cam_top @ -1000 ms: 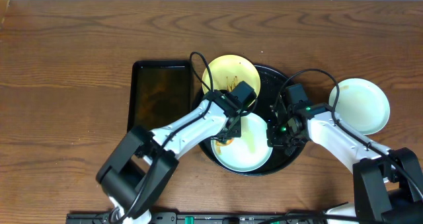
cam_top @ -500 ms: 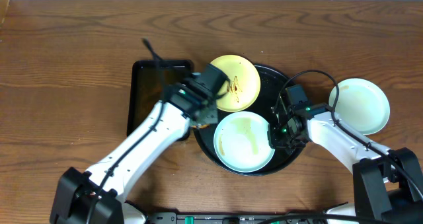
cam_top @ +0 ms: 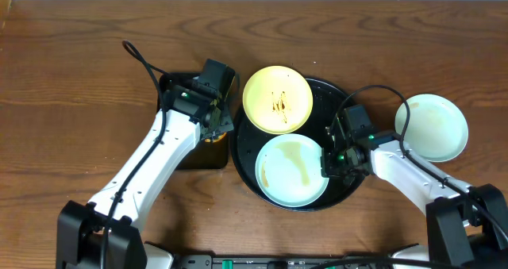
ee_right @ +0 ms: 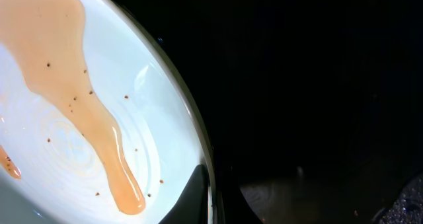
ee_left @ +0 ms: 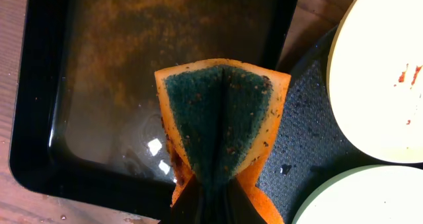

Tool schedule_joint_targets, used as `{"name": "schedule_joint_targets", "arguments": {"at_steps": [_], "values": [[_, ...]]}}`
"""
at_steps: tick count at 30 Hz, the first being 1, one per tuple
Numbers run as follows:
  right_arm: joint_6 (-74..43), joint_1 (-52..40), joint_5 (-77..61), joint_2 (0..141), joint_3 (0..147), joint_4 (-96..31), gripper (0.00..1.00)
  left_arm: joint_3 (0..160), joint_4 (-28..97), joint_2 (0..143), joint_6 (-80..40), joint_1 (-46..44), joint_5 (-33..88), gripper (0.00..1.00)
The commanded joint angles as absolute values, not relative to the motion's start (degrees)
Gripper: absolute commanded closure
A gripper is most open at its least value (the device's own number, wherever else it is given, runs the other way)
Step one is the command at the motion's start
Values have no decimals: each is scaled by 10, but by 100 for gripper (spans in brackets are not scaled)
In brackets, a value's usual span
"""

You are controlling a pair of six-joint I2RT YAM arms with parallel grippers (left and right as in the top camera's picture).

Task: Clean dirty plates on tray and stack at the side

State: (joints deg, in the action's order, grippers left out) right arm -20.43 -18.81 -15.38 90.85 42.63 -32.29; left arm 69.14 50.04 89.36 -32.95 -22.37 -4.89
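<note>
**A:** Where does your sponge [ee_left: 221,128] sit against the work?

**B:** Your left tool [ee_left: 210,204] pinches it folded, green face out, over the rectangular tray [ee_left: 46,85] of brown water. The smeared blue plate [cam_top: 291,170] lies to its right and nearer, in the near half of the round tray [cam_top: 343,191]. The yellow plate [cam_top: 276,100] lies just to the right, at the tray's far side.

**A:** And your right tool [cam_top: 329,162]?

**B:** It looks clamped on that blue plate's right rim. So I judge the left arm does the wiping, having just travelled left.

**A:** What does each view add?

**B:** The right wrist shows a long tan sauce streak with specks, faint from overhead. The left wrist shows red specks on the yellow plate and grit in the sponge. Only overhead shows the second blue plate [cam_top: 432,126], off right on the surface [cam_top: 79,63].
</note>
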Motion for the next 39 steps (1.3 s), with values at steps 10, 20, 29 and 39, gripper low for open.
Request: {"name": "schedule_joint_targets", "arguments": {"at_steps": [10, 20, 29, 39], "values": [[-135, -149, -40, 829, 476, -358, 99, 698, 503, 892, -324, -221, -57, 92], [1, -150, 141, 699, 488, -322, 99, 698, 503, 892, -324, -221, -57, 92], [66, -151, 166, 661, 488, -280, 99, 698, 501, 892, -324, -221, -57, 92], [-79, -151, 71, 681, 485, -384, 86, 698, 499, 892, -324, -221, -57, 92]]}}
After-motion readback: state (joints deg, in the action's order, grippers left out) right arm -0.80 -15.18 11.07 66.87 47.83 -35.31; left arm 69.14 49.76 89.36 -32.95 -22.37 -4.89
